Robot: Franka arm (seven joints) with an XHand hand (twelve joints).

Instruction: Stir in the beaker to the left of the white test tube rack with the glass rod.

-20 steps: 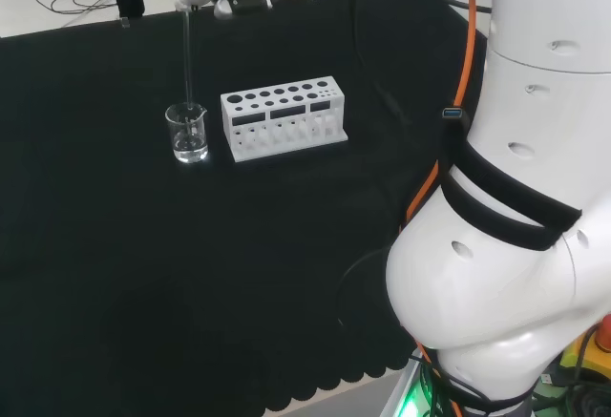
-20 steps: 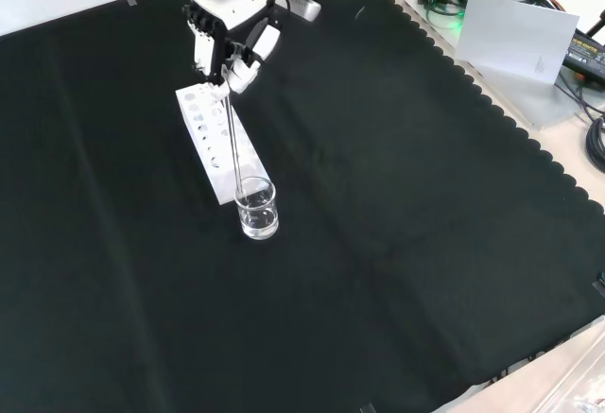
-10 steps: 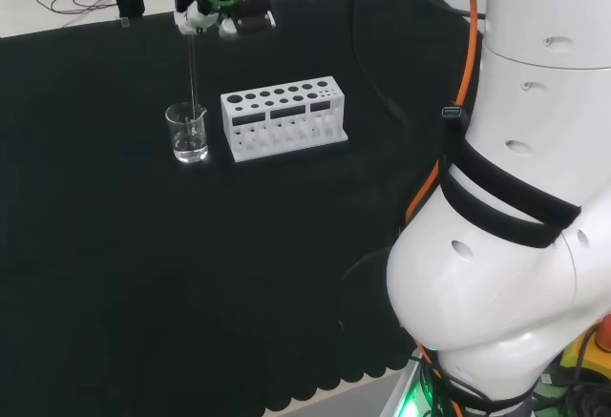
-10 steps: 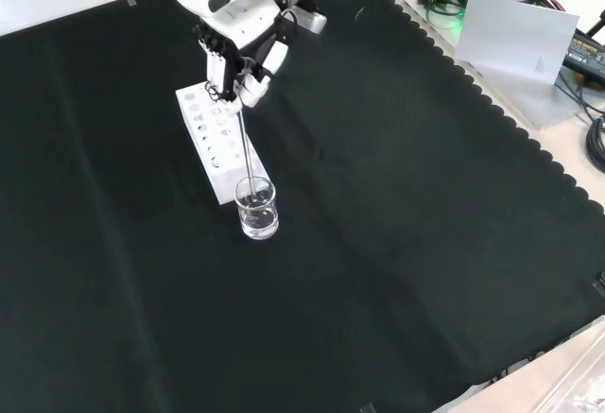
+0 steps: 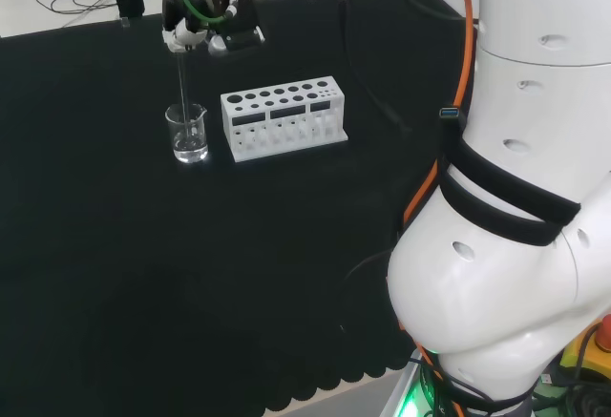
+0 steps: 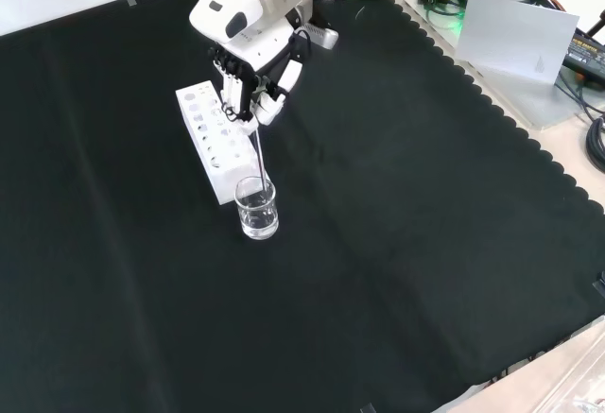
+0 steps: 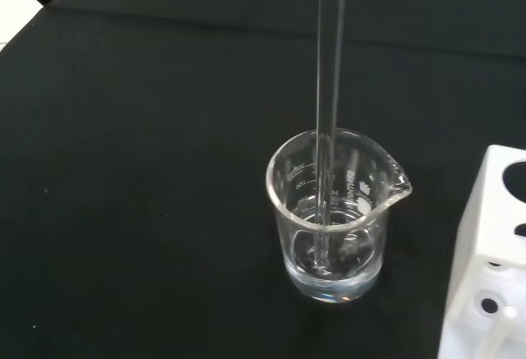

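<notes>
The hand's (image 6: 253, 77) fingers were clamped on the thin, brittle, slippery clear glass rod's (image 7: 327, 112) top, its tip below them inside the small clear glass beaker (image 7: 335, 215).

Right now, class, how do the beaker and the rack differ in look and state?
The beaker is clear glass and round; the rack is white, opaque and a long block. The beaker has the rod standing in it, held by the hand; the rack's holes look empty. Both stand upright on the black cloth, side by side.
</notes>
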